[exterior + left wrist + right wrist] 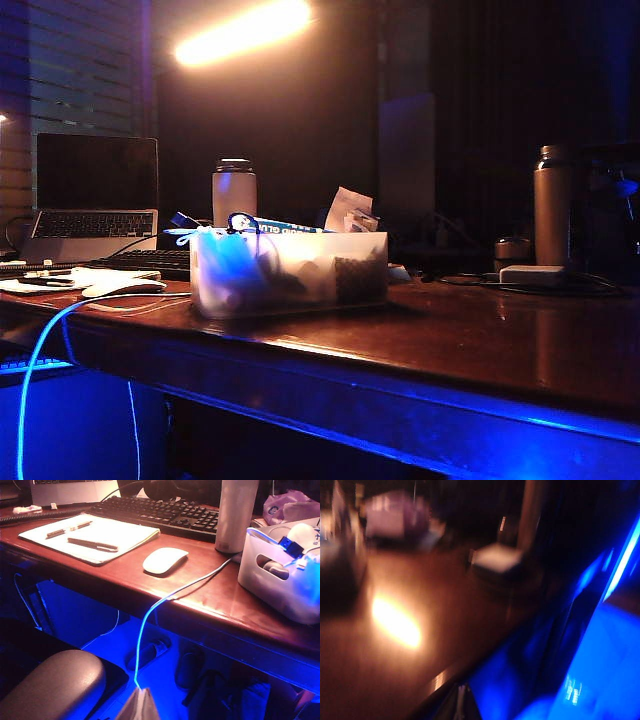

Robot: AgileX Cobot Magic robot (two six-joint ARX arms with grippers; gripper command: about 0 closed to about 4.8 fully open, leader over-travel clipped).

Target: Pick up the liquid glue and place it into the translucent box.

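The translucent box [300, 285] stands near the middle of the wooden desk, with dark contents showing dimly through its walls. The liquid glue [285, 226] lies across the top of the box on its side, blue label showing. In the left wrist view the box [272, 587] is at the desk's edge, and a whitish bottle end with a blue piece [295, 539] pokes above its rim. My left gripper [139, 702] is held a little above desk height, shut and empty. In the blurred right wrist view my right gripper [461, 702] is shut and empty at the desk's edge. Neither gripper shows in the exterior view.
A metal flask [234, 193] stands behind the box; a taller one [552, 205] stands at the right beside a white block [532, 275]. To the left are a laptop [95, 190], keyboard [160, 512], mouse [165, 560] and notepad [92, 537]. A glowing blue cable [150, 615] drops over the desk edge. A chair arm [50, 687] is close.
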